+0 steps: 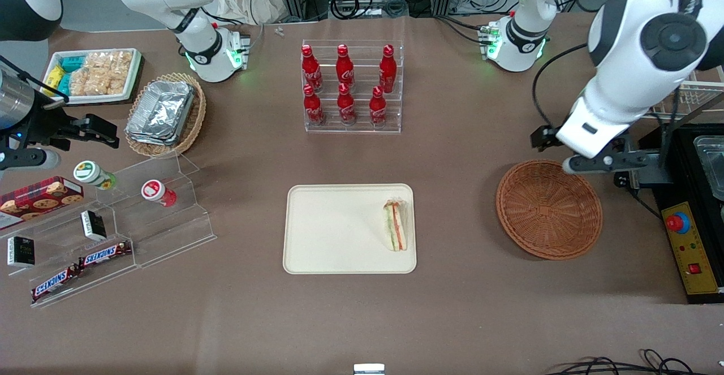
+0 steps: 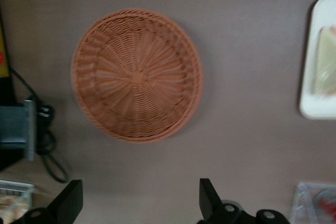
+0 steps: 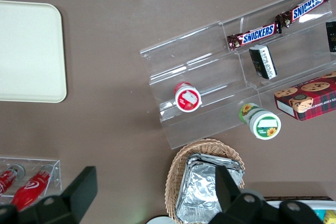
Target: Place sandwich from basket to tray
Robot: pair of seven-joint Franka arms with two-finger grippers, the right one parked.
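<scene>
Sandwich (image 1: pixel 395 225): lies on the tray, close to the tray edge that faces the working arm's end of the table; red-orange and green filling stripes show along its length; nothing touches it.
Tray (image 1: pixel 334 231): cream rectangle with rounded corners, flat on the brown table (image 1: pixel 452 318), nearer the front camera than the bottle rack; apart from the sandwich, its surface is bare.
Basket (image 1: pixel 548 209): round reddish-brown wicker, on the table toward the working arm's end, well apart from the tray; the wrist view looks straight down into it (image 2: pixel 137 75) and shows only woven bottom.
Gripper (image 2: pixel 140 202): raised above the table near the basket rim that is farther from the front camera; the two dark fingers (image 2: pixel 70 199) stand wide apart with bare table between them and have hold of nothing.
Bottle rack (image 1: pixel 352 87): clear stepped stand with six red bottles, farther from the front camera than the tray.
Control box (image 1: pixel 691 250): yellow panel with a red button, beside the basket at the table's working-arm end.
</scene>
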